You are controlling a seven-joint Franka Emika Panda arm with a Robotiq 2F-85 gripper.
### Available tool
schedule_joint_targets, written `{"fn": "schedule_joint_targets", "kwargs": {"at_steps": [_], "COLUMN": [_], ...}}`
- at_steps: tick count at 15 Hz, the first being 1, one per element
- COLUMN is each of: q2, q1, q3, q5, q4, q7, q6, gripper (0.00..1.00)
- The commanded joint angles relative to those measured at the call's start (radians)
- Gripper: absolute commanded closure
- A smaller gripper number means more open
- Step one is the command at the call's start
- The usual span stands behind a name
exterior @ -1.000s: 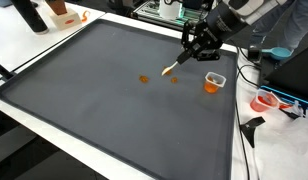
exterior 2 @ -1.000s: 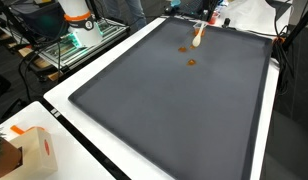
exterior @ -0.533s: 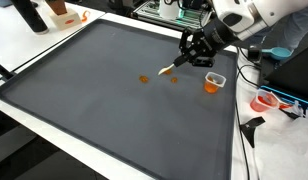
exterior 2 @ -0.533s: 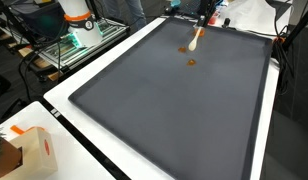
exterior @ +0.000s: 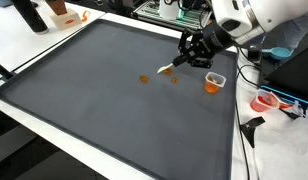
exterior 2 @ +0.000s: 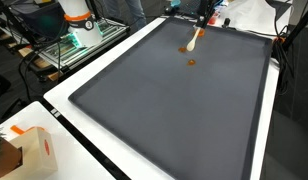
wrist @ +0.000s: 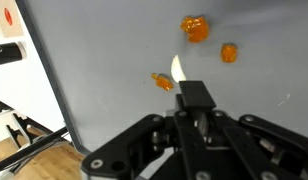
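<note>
Currently your gripper (wrist: 194,104) clamped tight on a spoon (wrist: 179,69), pale tip angled down over the mat (exterior: 84,90), whether it touches unclear, three orange bits (wrist: 196,28) on the mat, one just beside the tip, cup (exterior: 213,83) near.

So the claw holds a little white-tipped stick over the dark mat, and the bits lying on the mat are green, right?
Not quite: the bits are orange, not green; the wrist view shows it. The rest holds: the gripper is shut on the white-tipped stick over the dark mat.
</note>
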Motion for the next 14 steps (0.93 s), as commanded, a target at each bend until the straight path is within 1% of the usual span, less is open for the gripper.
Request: {"fn": "schedule_joint_targets", "kwargs": {"at_steps": [1,7,14], "q2": [0.006,-0.011,-0.045], "q1": [-0.012,-0.028,-0.052], "q3": [0.005,0.008,0.015], "q5": [0.001,0.009,0.036], "q4": [0.014,0.012,0.001], "q7": [-0.044,-0.093,-0.184], "q6": [0.0,0.028,0.062], "gripper": [0.97,0.97,0.97]}}
